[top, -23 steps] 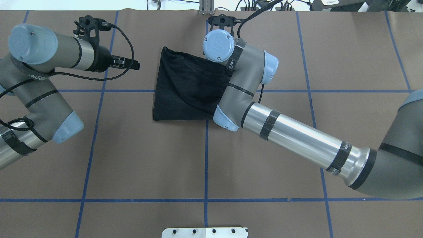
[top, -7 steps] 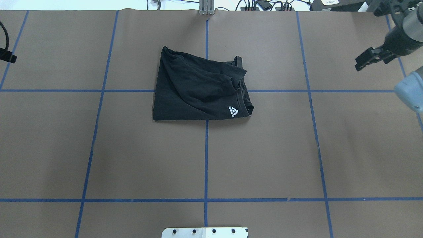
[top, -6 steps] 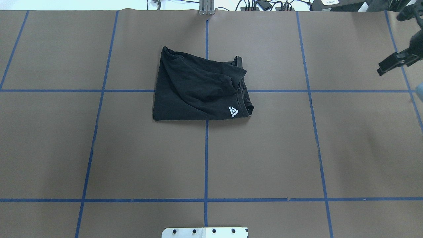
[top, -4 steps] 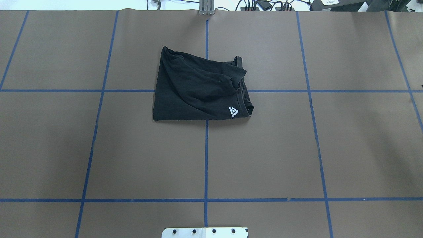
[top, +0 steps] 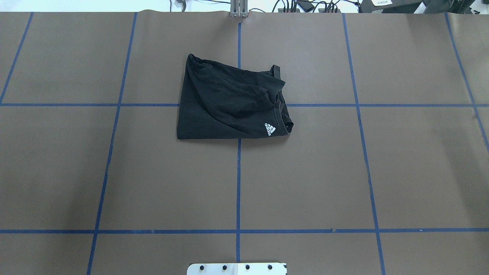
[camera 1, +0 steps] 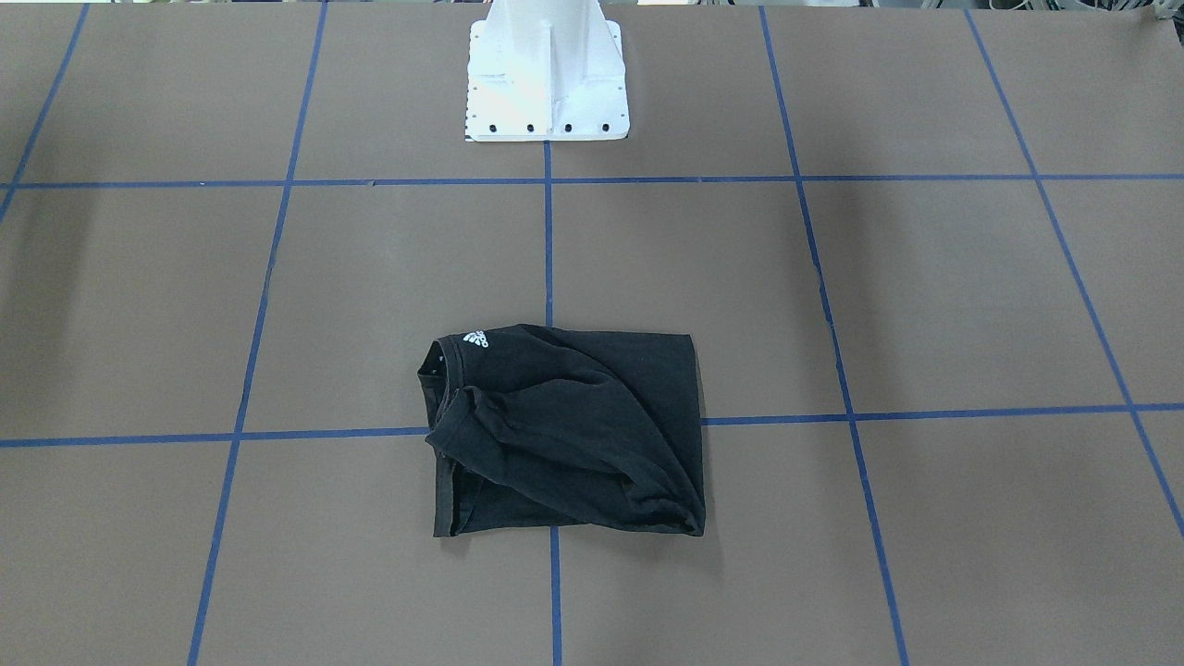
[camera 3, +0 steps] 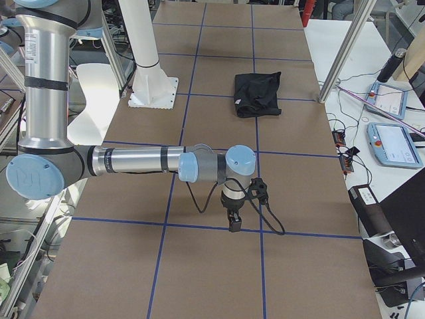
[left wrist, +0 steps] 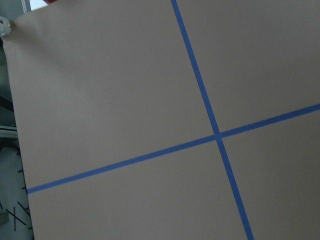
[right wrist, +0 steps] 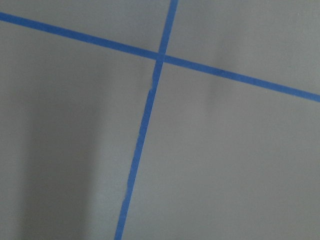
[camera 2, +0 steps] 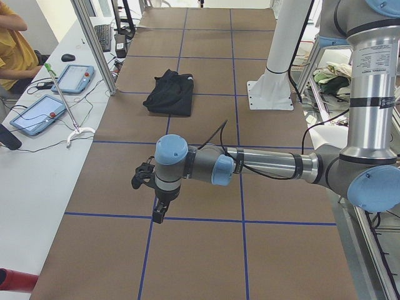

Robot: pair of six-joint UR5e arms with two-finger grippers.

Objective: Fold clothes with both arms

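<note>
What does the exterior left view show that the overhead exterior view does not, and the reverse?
Only the exterior left view shows the left arm, its jaws pointing down over the table, two tablets on a side bench and a person's yellow sleeve. Only the overhead view shows the white logo at the leg hem of the shorts. Both show those black shorts lying folded on the brown table with blue tape lines.

— What is seen beneath the camera?
— A flat grey-brown table surface (right wrist: 240, 165), marked with blue tape.
— How is the tape laid?
— One strip (right wrist: 250, 80) is run from the upper left edge down to the right edge. A second strip (right wrist: 135, 160) is run from top to bottom. The crossing (right wrist: 160, 56) is found near the top. A dim shadow (right wrist: 50, 150) is cast over the left part.
</note>
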